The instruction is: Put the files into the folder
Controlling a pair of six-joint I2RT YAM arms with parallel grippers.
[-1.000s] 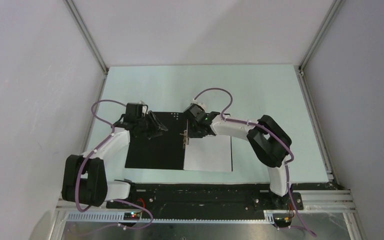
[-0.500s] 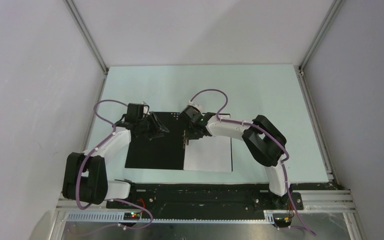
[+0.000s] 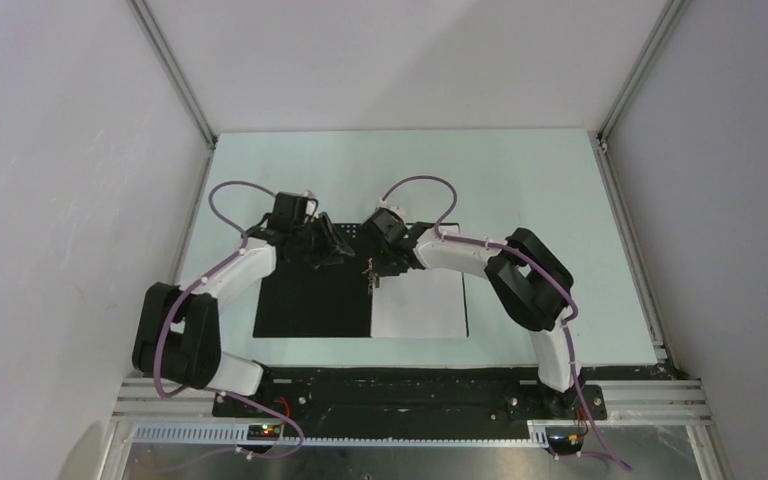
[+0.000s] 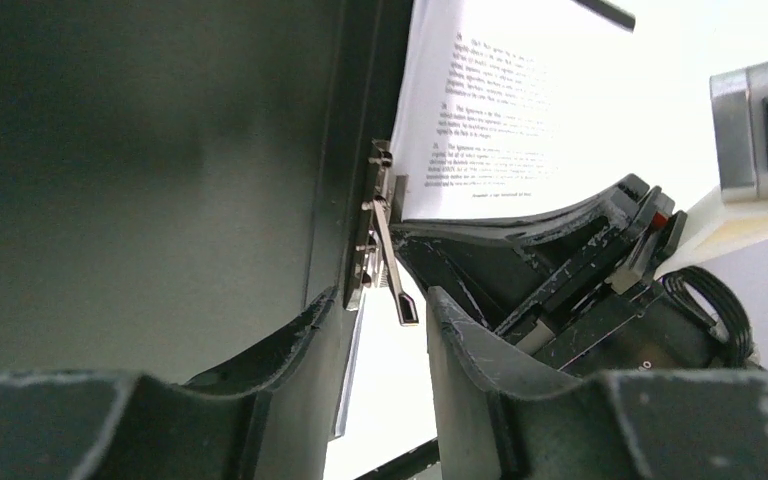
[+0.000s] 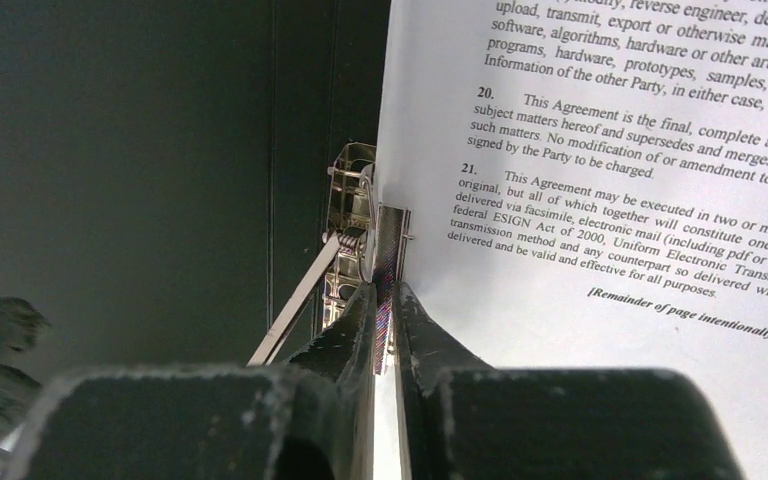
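Note:
The folder [image 3: 310,300] lies open, black inside up, with its metal clip [image 3: 370,272] at the spine. A white printed sheet [image 3: 420,305] lies on its right half. My right gripper [image 3: 378,266] is at the clip; in the right wrist view its jaws [image 5: 385,295] are shut on the clip's thin metal plate beside the sheet's edge [image 5: 610,200]. My left gripper [image 3: 335,245] is open over the folder's far left half. In the left wrist view the clip's lever [image 4: 390,270] stands just ahead of its open fingertips [image 4: 385,300]. A second sheet cannot be told apart.
The folder lies on a pale green table [image 3: 520,180] enclosed by white walls. The right gripper's body [image 4: 600,270] sits close beside the left gripper. The black rail [image 3: 400,385] with both arm bases runs along the near edge.
My left gripper has moved right and a little farther back, closer to the clip. My right gripper has stayed at the clip.

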